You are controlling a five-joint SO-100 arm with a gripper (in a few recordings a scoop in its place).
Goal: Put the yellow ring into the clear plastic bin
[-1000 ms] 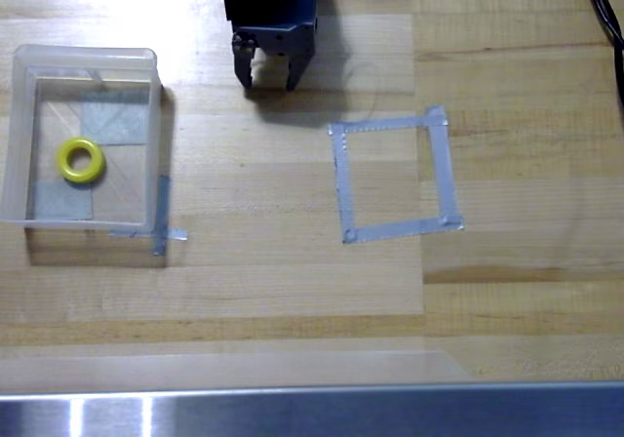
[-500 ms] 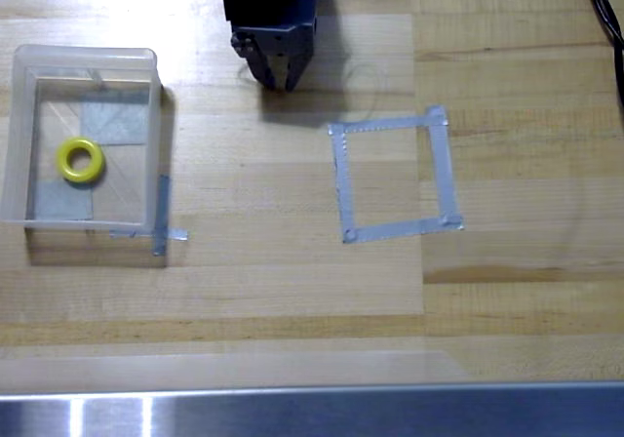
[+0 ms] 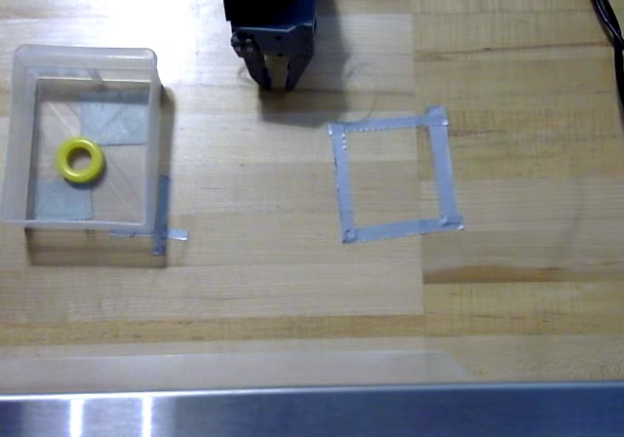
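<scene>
The yellow ring point(image 3: 81, 160) lies flat on the floor of the clear plastic bin point(image 3: 15, 144), left of the bin's middle. The bin stands at the left of the overhead view, with grey tape patches showing through its base. My gripper point(image 3: 277, 84) hangs at the top centre, well to the right of the bin and above the bare wood. Its two fingers are drawn together with nothing between them.
A flat grey tape square outline point(image 3: 394, 177) is stuck to the wooden table right of centre. More grey tape point(image 3: 161, 218) sticks out at the bin's lower right corner. A metal rail point(image 3: 312, 413) runs along the bottom edge. Black cables point(image 3: 603, 8) hang at the top right.
The gripper's fingers stood apart a second ago and have since come together. The arm has hardly shifted. Ring and bin have stayed put.
</scene>
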